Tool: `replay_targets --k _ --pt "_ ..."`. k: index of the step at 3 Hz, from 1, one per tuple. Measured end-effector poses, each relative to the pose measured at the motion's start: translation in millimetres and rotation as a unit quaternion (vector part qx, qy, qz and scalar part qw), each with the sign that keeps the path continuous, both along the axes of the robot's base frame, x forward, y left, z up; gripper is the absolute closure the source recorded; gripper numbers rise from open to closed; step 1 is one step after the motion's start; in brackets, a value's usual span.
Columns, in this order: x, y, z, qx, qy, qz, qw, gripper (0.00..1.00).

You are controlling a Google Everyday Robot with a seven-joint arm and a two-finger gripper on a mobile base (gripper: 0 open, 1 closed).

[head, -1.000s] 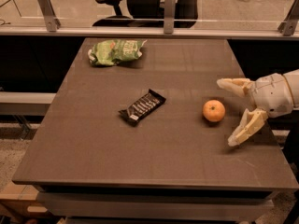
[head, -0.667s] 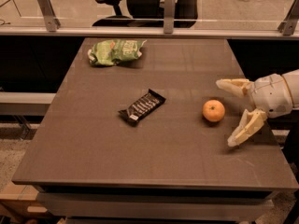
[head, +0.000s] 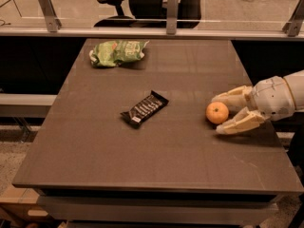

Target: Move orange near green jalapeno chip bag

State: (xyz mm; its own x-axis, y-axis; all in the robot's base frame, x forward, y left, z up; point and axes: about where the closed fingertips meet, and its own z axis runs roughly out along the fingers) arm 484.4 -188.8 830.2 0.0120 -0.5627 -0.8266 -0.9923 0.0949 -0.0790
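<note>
The orange [head: 217,112] sits on the dark table [head: 156,146] toward its right side. My gripper [head: 220,113] reaches in from the right edge, its two pale fingers open around the orange, one behind it and one in front, close to its skin. The green jalapeno chip bag [head: 116,52] lies crumpled at the far left of the table, well away from the orange.
A black candy bar wrapper [head: 144,109] lies near the table's middle, between the orange and the bag. A glass railing with metal posts [head: 172,11] runs behind the table, with an office chair [head: 114,4] beyond it.
My gripper has moved left and its fingers have narrowed, so they now bracket the orange. The orange, bag and wrapper have not moved.
</note>
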Motion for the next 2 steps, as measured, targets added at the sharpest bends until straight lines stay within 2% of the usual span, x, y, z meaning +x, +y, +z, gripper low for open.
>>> replay_targets --k 2 --pt "0.5 3.9 -0.6 0.001 0.001 0.003 1.0000 0.87"
